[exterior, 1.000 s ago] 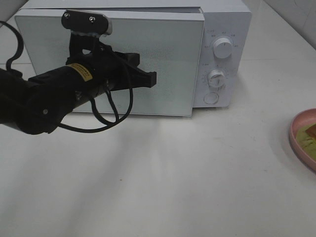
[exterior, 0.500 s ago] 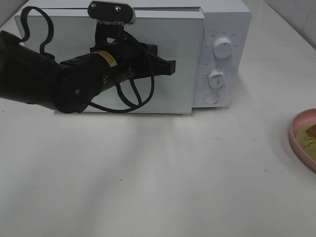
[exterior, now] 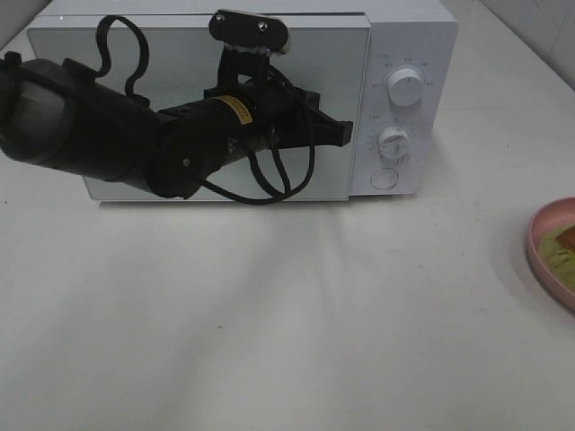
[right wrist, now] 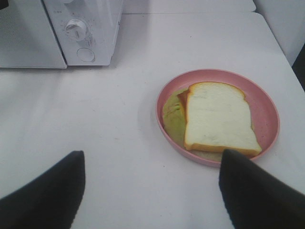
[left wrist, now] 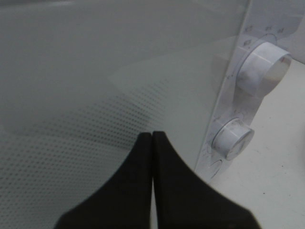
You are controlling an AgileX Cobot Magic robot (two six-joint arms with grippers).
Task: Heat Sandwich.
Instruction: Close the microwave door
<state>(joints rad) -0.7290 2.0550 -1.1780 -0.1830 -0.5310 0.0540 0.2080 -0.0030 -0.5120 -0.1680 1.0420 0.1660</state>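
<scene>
From the high camera, the left gripper [exterior: 341,133] is pressing, fingers pinched together and holding nothing, against the right edge of the microwave [exterior: 409,54] door, just beside the control dials; the sandwich [exterior: 559,247] is sitting on the pink plate [exterior: 537,235] at the table's far right, well apart from the oven. In the left wrist view, the clenched left gripper [left wrist: 152,137] is pointing at the frosted door beside the lower dial [left wrist: 233,138], and the risk is that the tips slide off the smooth panel or nudge a dial instead of pushing the door shut. In the right wrist view, the right gripper [right wrist: 151,168] is hanging wide apart and empty near the plate [right wrist: 267,102], where the sandwich [right wrist: 217,117] is lying flat; a shallow grasp could separate its layers or drag the plate.
</scene>
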